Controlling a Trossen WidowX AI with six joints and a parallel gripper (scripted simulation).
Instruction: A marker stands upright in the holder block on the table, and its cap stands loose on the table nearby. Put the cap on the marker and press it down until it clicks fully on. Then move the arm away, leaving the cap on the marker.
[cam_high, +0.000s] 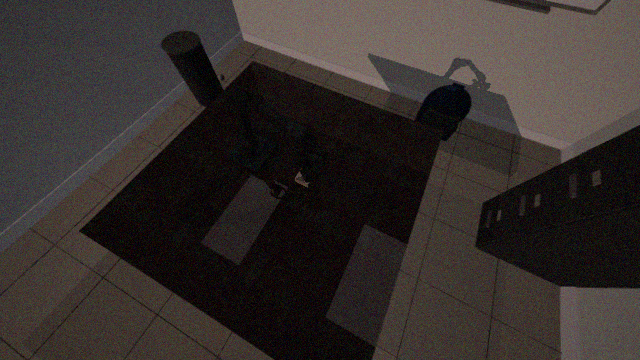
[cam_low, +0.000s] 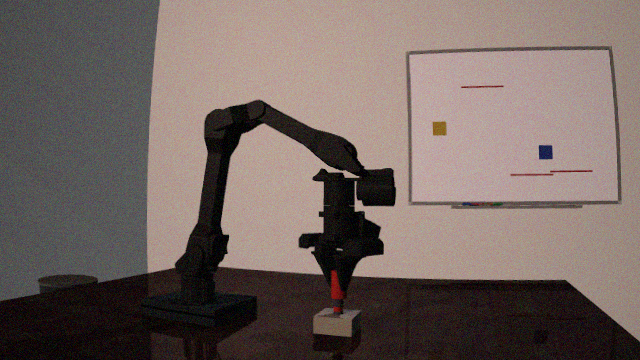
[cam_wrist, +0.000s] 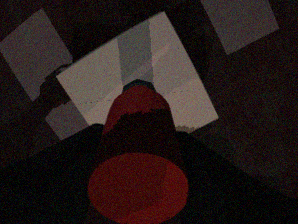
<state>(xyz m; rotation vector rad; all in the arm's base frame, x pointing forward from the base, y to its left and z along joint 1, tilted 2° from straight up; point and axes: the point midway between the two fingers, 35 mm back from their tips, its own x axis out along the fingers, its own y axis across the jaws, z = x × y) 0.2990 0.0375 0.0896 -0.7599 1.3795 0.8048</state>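
My gripper (cam_low: 339, 291) (cam_wrist: 139, 138) points straight down and is shut on the red cap (cam_low: 337, 282) (cam_wrist: 138, 187). The cap is upright, directly above the holder block (cam_high: 302, 179) (cam_low: 332, 326) (cam_wrist: 187, 102), its lower end around the top of the marker. The marker (cam_low: 341, 304) stands upright in the block; a short dark length and a red band show below the cap, and a dark rim (cam_wrist: 138, 83) of it shows in the wrist view. How far the cap is seated inside is hidden. In the top view the gripper is too dark to make out.
The arm's base (cam_low: 200, 309) stands on the dark table (cam_low: 440, 320) left of the block. Pale light patches (cam_high: 245, 220) (cam_high: 367, 285) lie across the tabletop. A whiteboard (cam_low: 500, 125) hangs on the wall behind; a dark chair (cam_high: 446, 107) is beyond the table's edge.
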